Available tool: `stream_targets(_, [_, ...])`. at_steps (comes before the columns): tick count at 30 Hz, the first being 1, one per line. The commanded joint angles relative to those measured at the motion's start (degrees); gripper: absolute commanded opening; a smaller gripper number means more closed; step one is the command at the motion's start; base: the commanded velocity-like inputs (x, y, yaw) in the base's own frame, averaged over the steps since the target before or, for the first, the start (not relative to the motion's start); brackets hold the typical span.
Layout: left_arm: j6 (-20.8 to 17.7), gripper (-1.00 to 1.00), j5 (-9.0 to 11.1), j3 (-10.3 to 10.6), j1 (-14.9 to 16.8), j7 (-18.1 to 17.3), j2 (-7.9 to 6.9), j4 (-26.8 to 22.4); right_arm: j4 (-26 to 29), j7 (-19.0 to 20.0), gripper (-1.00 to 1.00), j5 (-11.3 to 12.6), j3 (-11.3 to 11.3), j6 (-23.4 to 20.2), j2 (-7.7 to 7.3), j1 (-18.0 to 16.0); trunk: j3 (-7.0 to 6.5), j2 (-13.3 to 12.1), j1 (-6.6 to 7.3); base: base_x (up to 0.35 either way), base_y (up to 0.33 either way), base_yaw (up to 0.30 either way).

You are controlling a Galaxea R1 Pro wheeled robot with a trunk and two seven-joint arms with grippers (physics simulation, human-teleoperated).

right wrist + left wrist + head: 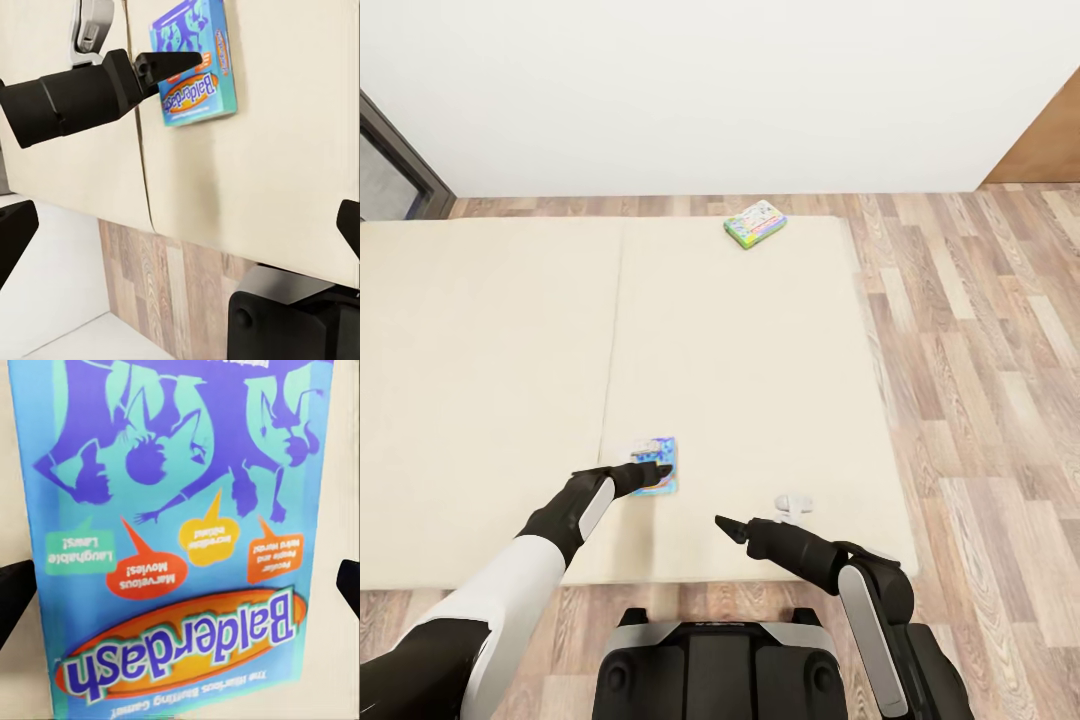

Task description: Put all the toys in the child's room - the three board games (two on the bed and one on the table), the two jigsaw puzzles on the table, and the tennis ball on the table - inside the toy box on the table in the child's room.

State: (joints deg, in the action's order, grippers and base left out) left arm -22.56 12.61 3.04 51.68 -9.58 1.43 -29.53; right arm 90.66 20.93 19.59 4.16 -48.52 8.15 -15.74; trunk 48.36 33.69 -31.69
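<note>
Reading upside down in the left wrist view, the blue-purple board game (pixel 176 540) shows the title "Balderdash" in purple on an orange oval, with bubbles saying "Laughable Laws!" and "Marvelous Movies!"; the smaller print is too blurred to read. This game lies flat on the beige bed (pixel 490 380) near its front edge. The left gripper (pixel 660 472) reaches forward with a bent arm and hangs right over the game, its fingers (pixel 15 596) spread wide at either side of the cover, not clamped on it. The right gripper (pixel 722 524) is stretched out low over the bed's front edge, fingers apart and holding nothing. A green-edged board game (pixel 755 224) lies at the bed's far edge, well apart from both arms; its print is unreadable.
</note>
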Motion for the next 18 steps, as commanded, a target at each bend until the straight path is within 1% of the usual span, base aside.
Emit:
stream_targets(1, [-0.4,1.0,0.5,0.1,0.0,0.1,-0.03,-0.1,0.0,0.3,1.0,-0.2,-0.1,-0.3,0.02,0.0,0.04,0.1,-0.02,0.0,-0.136,0.0])
stream_targets(7, [-0.3,1.0,0.5,0.1,0.0,0.1,-0.03,-0.1,0.0,0.2,1.0,-0.2,-0.1,-0.3,0.02,0.0,0.04,0.1,-0.02,0.0,-0.051,0.0])
stream_targets(13, [-0.3,1.0,0.5,0.1,0.0,0.1,-0.03,-0.1,0.0,0.2,1.0,-0.2,-0.1,-0.3,0.02,0.0,0.04,0.1,-0.02,0.0,-0.162,0.0])
stream_targets(18, [-0.3,1.0,0.5,0.1,0.0,0.1,-0.03,-0.1,0.0,0.2,1.0,-0.2,0.0,-0.3,0.02,0.0,0.04,0.1,-0.02,0.0,-0.056,0.0])
